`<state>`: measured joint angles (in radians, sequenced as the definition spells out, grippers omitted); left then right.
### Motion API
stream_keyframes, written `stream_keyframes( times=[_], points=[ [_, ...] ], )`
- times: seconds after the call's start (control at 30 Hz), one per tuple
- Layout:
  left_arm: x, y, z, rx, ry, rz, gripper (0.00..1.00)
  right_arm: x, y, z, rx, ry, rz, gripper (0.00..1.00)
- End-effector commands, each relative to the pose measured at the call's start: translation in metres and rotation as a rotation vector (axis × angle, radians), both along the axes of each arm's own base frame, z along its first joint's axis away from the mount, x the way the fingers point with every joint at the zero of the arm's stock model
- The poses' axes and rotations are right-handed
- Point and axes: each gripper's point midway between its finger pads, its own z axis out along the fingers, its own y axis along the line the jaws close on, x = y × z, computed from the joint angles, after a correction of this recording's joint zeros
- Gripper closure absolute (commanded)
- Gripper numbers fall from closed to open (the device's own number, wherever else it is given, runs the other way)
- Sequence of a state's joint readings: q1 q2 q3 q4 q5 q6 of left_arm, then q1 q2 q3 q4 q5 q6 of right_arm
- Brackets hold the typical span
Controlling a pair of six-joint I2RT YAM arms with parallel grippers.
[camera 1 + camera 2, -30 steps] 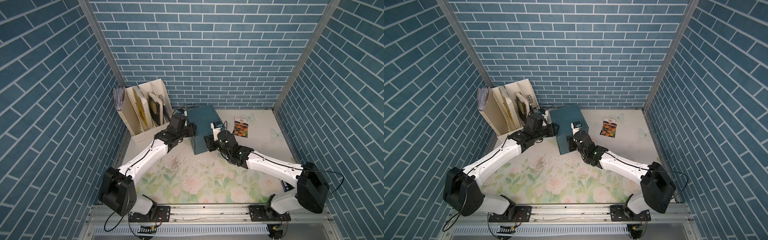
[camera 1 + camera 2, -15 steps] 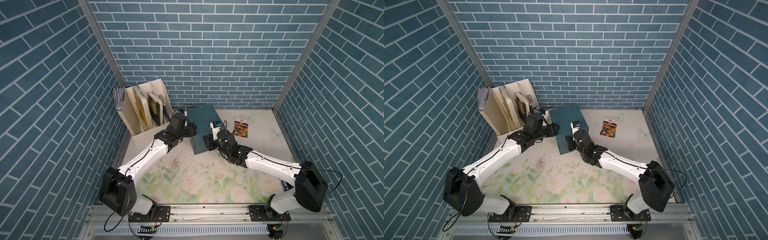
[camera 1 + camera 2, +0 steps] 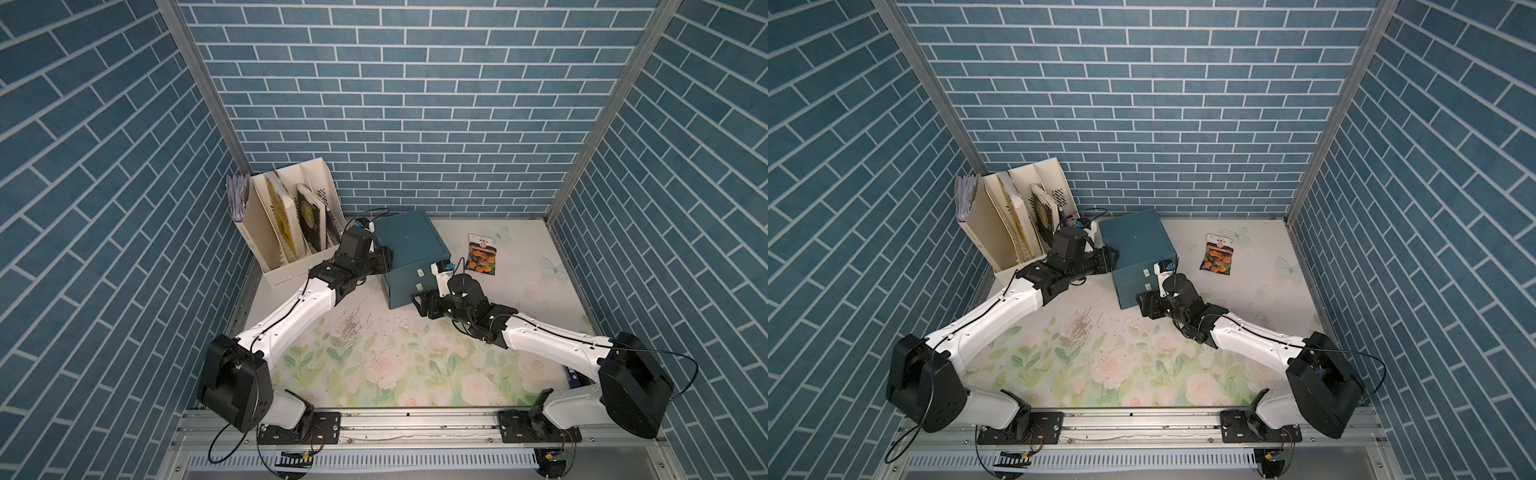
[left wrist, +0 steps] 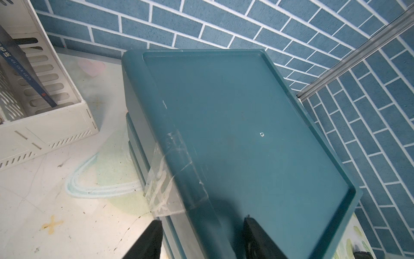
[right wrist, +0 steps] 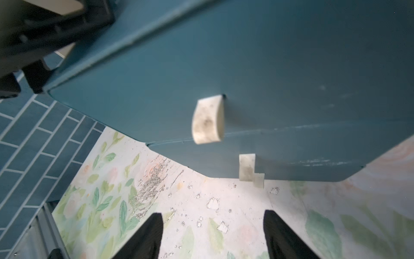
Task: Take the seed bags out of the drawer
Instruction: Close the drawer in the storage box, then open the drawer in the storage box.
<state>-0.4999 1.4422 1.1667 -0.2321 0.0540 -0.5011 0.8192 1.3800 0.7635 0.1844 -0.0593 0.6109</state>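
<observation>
Seen from above, my two white-and-black arms reach inward to a teal drawer cabinet (image 3: 409,245). It stands on a floral mat (image 3: 374,365) inside walls printed with blue brick.

The one seed bag (image 3: 481,258) in view is dark with orange blooms. It lies flat on the mat near the cabinet's right side, not touching it and outside the drawers.

A cream file holder (image 3: 291,232) with upright books stands at the back left, close beside my left arm.

The left gripper (image 3: 384,261) sits against the cabinet's left side, near its top edge. In its wrist view, one black finger (image 4: 147,240) runs alongside the side wall and the other rests on the top surface. The cabinet's upper edge lies between them. It looks clamped on that edge, but the contact points fall at the very border of the frame, so I cannot be sure.

The right gripper (image 3: 428,305) hangs low before the cabinet's front face. In its wrist view the two fingers (image 5: 145,237) stand wide apart above the mat with nothing between them.

Ahead of them are two drawer fronts (image 5: 291,101), one above the other, both looking flush with the cabinet. Each carries a small white handle: the upper handle (image 5: 208,118) and the lower handle (image 5: 247,167). The fingers touch neither.
</observation>
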Motion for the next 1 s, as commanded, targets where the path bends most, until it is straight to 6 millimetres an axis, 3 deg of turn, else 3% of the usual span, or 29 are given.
stream_keyframes(
  times=[0.0, 0.37, 0.97],
  points=[
    [-0.007, -0.001, -0.022, 0.048, 0.078, -0.024, 0.39, 0.002, 0.001, 0.018, 0.176, 0.048, -0.005, 0.26],
    [-0.008, 0.001, -0.020, 0.051, 0.075, -0.021, 0.39, 0.020, -0.005, 0.017, 0.329, 0.119, -0.055, 0.34],
    [-0.006, -0.001, -0.023, 0.064, 0.077, -0.030, 0.38, 0.037, 0.005, 0.002, 0.358, 0.184, -0.090, 0.45]
  ],
)
